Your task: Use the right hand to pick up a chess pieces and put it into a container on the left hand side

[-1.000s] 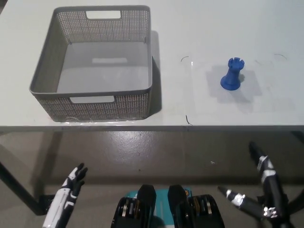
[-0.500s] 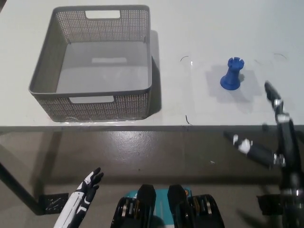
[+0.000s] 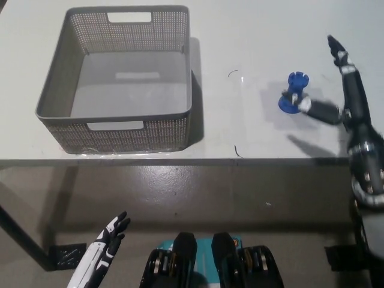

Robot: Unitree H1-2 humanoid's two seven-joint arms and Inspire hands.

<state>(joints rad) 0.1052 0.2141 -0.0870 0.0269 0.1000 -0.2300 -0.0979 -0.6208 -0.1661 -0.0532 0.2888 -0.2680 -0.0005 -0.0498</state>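
A blue chess rook [image 3: 293,90] stands upright on the white table [image 3: 252,36], right of the middle. My black right hand [image 3: 343,99] is over the table just right of the rook, open, with one finger reaching to the rook's base and another pointing up and away. A grey mesh basket [image 3: 120,129] sits on the table's left half; nothing lies in it. My white left hand [image 3: 102,246] rests low at the lower left, below the table edge, fingers apart and holding nothing.
The table's front edge [image 3: 192,161] runs across the middle of the view, with a dark floor below it. Thin pen-like marks [image 3: 234,74] lie on the table between basket and rook.
My right hand has risen from below the table edge and moved up over the table to the rook's right side. The left hand shifted slightly to the right. Rook and basket stay put.
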